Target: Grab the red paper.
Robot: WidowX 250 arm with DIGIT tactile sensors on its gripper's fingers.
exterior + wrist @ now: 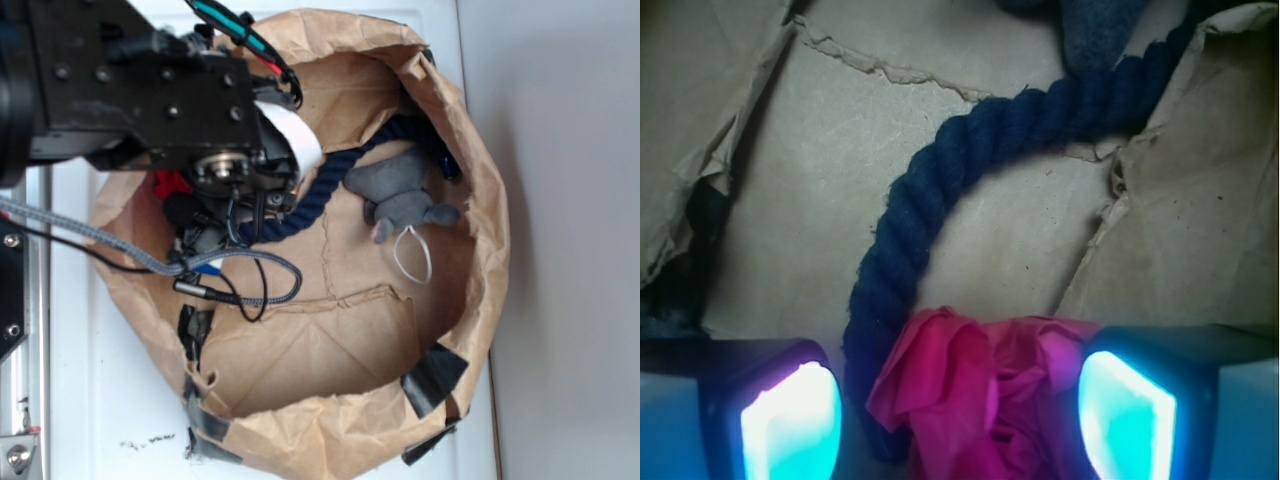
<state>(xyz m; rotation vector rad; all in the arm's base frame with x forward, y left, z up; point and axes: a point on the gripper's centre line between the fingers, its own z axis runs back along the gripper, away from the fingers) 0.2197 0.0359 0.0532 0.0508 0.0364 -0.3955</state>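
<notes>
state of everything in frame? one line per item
gripper: open, fingers either side of the red paper
red paper: crumpled, lying between the fingers, not clamped
navy rope: slack, curved across the bag floor, running beside the red paper
grey plush mouse: lying on its side in the bag, untouched
brown paper bag: opened out flat like a basin, torn and creased, black tape at the rim
</notes>
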